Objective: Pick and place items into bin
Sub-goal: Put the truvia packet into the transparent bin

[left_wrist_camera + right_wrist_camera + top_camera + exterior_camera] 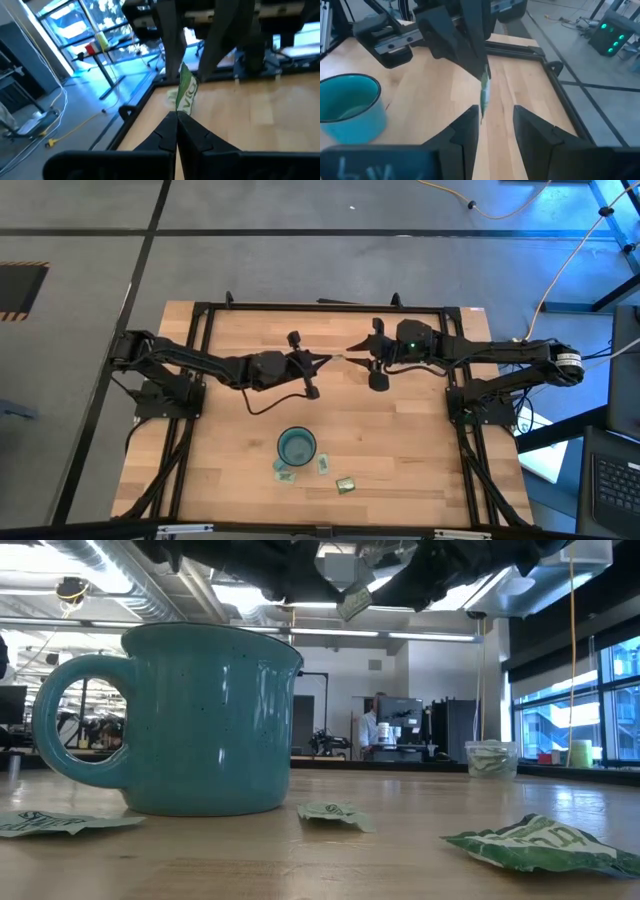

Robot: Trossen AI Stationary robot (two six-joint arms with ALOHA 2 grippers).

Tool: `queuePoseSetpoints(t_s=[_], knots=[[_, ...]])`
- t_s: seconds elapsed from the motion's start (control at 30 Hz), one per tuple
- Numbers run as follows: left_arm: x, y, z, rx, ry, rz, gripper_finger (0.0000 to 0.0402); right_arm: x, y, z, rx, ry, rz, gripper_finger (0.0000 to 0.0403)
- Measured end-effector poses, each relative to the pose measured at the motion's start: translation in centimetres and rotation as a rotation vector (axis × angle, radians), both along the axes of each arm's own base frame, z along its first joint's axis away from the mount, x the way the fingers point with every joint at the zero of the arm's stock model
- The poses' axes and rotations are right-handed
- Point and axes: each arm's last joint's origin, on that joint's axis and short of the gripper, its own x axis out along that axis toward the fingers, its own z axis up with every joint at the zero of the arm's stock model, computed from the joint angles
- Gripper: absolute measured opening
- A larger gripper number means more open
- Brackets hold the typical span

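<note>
The left hand [325,361] is up in the air over the back half of the surface [400,450], pinched tight on one green packet [340,358] by its end. The right hand [352,346] faces it from 3 o'clock, its two fingers [465,131] spread apart with the free end of the packet between them (not squeezing it).

There is bare wood under the left hand, and the cup of packets stands under the right. The black frame [320,307] runs along the back edge at 12 o'clock, close behind the hands.

Toward 6 o'clock stands the teal mug [296,446]. Three more packets [346,485] lie near it by the front edge, one just beside the mug at 5 o'clock. The little whitish cup [490,757] sits far back on the surface, with green packets inside.

Past the surface is a big room with desks, windows and a person [371,727] far off.
</note>
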Motion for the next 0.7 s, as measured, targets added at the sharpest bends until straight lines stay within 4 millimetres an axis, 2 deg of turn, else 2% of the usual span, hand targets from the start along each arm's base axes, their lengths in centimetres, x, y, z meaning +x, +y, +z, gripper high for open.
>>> queuePoseSetpoints(t_s=[0.4, 0.7], knots=[[0.08, 0.05, 0.60, 0.022, -0.053, -0.006, 0.0003, 0.08, 0.02, 0.14, 0.049, -0.022, -0.016, 0.0116], [0.09, 0.07, 0.73, 0.045, -0.055, -0.008, 0.0002, 0.08, 0.05, 0.14, 0.046, -0.022, -0.005, 0.0034]])
